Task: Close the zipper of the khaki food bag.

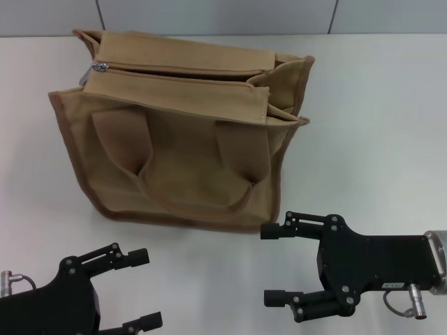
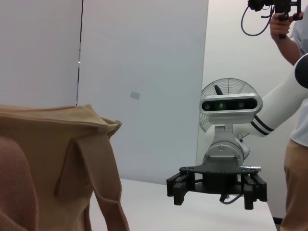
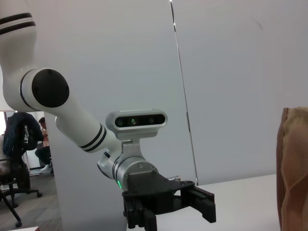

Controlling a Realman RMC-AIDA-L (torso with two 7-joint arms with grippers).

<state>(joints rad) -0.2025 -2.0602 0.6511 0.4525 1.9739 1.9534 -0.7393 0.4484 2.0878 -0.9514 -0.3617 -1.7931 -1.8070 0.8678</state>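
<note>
Khaki food bag (image 1: 181, 146) hides zipper's (image 1: 174, 73) far end.

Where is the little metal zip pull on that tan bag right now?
In the head view, the silver pull tab sits at the zipper's left end, on top of the khaki food bag, far from both grippers.

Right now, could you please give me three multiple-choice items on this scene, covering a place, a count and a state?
1. Where is the silver pull tab of the zipper?
A. at the bag's left end
B. at its right end
C. midway

2. How many handles show on the near face of the khaki food bag?
A. one
B. two
C. three

3. How do the left gripper and right gripper stand?
A. both shut
B. both open, empty
C. one holding the tab

Answers: 1 A, the tab lies at the left end. 2 A, one loop shows there. 3 B, fingers spread, clear of the bag.
</note>
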